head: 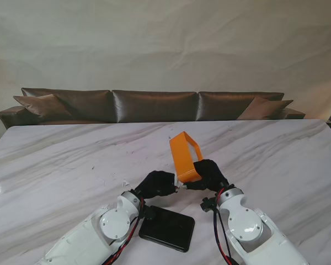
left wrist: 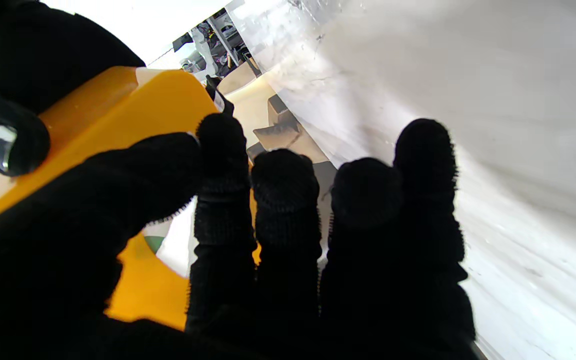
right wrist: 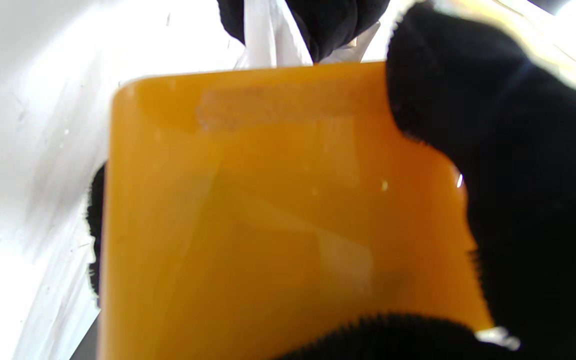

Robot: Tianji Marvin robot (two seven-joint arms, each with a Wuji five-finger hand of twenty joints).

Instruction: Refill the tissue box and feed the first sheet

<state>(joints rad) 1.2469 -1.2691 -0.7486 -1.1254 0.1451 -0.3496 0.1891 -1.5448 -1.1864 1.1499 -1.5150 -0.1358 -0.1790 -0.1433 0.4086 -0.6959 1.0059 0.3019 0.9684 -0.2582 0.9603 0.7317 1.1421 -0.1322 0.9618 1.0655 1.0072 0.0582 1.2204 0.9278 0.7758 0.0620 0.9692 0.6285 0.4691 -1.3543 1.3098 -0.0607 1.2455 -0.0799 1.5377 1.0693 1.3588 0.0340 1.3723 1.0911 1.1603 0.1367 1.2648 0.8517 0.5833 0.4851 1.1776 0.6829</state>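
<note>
Tissue box: orange shell (head: 185, 156), lifted off the table (head: 71, 160) and tilted, its open frame angled up and away from me, its near end between the two robot hands.
Right robot hand: black-gloved (head: 211, 174), clenched on the box's near end; the right wrist view shows a thumb (right wrist: 493, 150) pressed on one orange face (right wrist: 278, 210) and other fingers wrapping from the far side.
Left robot hand: (head: 154, 184) just beside the right one, at the box's lower near corner; in the left wrist view its thumb (left wrist: 133, 175) tip meets the index fingertip beside the orange wall (left wrist: 118, 120) while the other three fingers (left wrist: 283, 200) stand straight and free. Whether it truly pinches the box or a sheet, I cannot tell.
Tissue: a strip of white (right wrist: 268, 35) shows past the box's far edge in the right wrist view, next to the left fingertips; it looks like tissue or its wrapper.
Black pad: a flat dark slab (head: 166, 227) lies on the table nearer to me, between the two forearms.
Step in hand: probably feeding, the box steadied by the right robot hand while the left works at the opening.
Next move: likely the left hand opening, with the right grasp kept firm so the shell does not twist.
</note>
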